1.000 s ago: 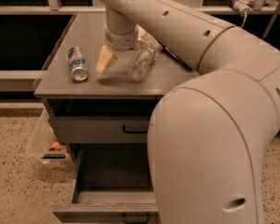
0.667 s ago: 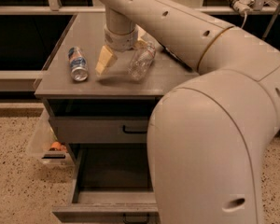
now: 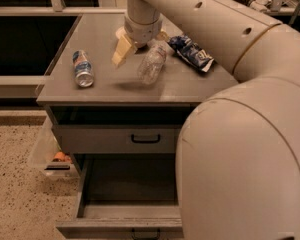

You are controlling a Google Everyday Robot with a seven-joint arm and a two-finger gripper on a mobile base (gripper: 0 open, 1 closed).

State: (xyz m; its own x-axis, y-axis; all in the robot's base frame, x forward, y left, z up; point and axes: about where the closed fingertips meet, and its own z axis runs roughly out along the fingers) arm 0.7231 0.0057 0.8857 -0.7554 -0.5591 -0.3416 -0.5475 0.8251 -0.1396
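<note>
My gripper (image 3: 141,44) hangs over the back middle of the grey cabinet top (image 3: 100,91), pointing down, and it is open. Its pale left finger (image 3: 121,52) stands apart from a clear plastic bottle (image 3: 151,64), which lies tilted just below and right of the gripper; the bottle's upper end reaches up between the fingers. A small drink can (image 3: 83,68) lies on its side to the left, well apart from the gripper. A blue chip bag (image 3: 192,52) lies to the right of the bottle, close to my arm.
The cabinet's upper drawer (image 3: 145,139) is closed and the lower drawer (image 3: 125,199) is pulled out. A clear bin (image 3: 52,159) with small items sits on the speckled floor at the left. My large arm (image 3: 240,149) fills the right side.
My arm's upper part has shifted, uncovering the blue chip bag on the right. The gripper has moved up a little; bottle and can stay where they were.
</note>
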